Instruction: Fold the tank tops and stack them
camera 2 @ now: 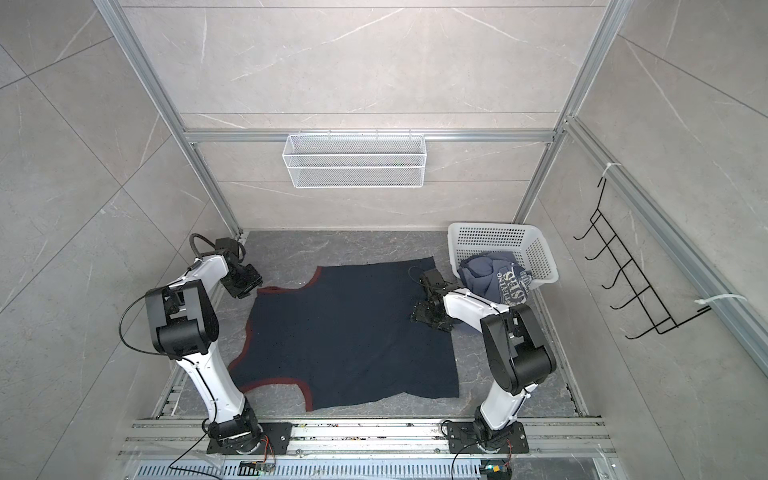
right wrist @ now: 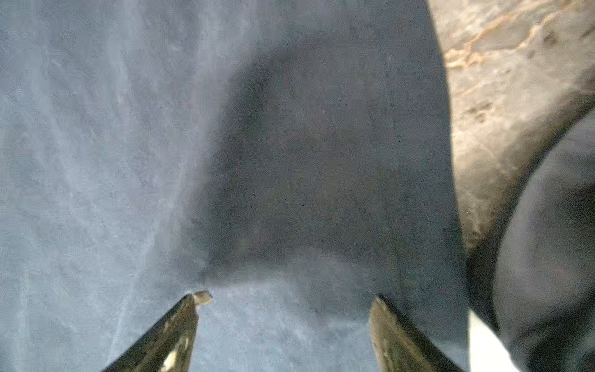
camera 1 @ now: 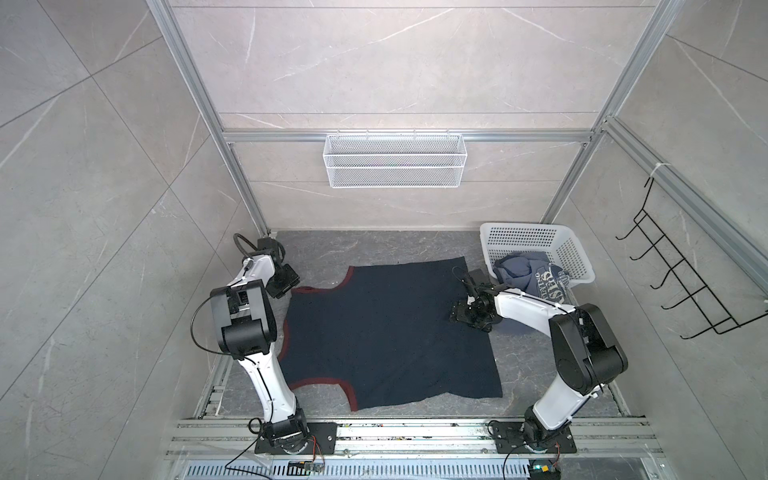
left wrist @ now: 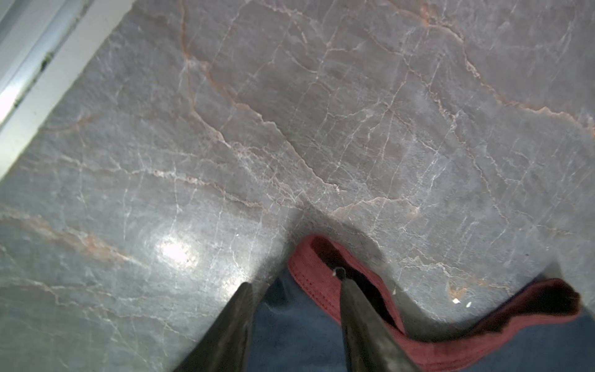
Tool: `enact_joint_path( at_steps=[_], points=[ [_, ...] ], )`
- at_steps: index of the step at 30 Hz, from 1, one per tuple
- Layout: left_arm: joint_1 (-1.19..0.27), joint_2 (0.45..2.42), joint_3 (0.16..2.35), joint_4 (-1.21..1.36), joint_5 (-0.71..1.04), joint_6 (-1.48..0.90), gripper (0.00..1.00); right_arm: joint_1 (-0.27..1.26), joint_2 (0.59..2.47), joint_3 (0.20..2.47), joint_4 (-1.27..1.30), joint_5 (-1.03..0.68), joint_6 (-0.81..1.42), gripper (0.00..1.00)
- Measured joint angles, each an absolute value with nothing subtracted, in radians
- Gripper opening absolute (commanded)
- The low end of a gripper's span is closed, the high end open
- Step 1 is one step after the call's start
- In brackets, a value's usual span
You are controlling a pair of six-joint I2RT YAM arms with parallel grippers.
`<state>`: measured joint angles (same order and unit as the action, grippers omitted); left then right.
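Observation:
A dark navy tank top [camera 1: 386, 332] [camera 2: 349, 332] with maroon trim lies spread flat on the grey marble table in both top views, shoulder straps toward the left. My left gripper [camera 1: 286, 286] [left wrist: 293, 280] is low at the far shoulder strap. Its jaws stand apart astride the navy cloth [left wrist: 296, 328] and the maroon trim [left wrist: 309, 267]. My right gripper [camera 1: 467, 318] [right wrist: 289, 298] is open, down on the navy cloth near its right hem. The slate-blue tank top [camera 1: 536, 276] [camera 2: 498, 276] with whitish lettering lies crumpled, spilling out of the white basket [camera 1: 528, 227].
The white perforated basket [camera 2: 494, 226] lies tipped at the table's back right, just behind my right arm. A white wire mesh basket [camera 1: 395, 166] hangs on the back rail. A black wire hook rack [camera 1: 681, 282] hangs on the right wall.

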<state>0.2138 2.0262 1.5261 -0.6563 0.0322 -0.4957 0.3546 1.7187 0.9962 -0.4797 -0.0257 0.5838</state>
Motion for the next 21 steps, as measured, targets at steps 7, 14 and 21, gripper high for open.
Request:
enact_joint_path(
  at_steps=[7, 14, 21],
  points=[
    [0.204, 2.114, 1.563, -0.651, 0.036, -0.48, 0.33, 0.355, 1.711, 0.985, -0.466, -0.026, 0.584, 0.85],
    [0.194, 2.119, 1.573, -0.657, 0.022, -0.472, 0.15, 0.355, 1.711, 0.985, -0.463, -0.026, 0.584, 0.85],
    [0.157, 2.085, 1.571, -0.67, -0.118, -0.464, 0.0, 0.355, 1.711, 0.986, -0.464, -0.021, 0.584, 0.85]
  ],
)
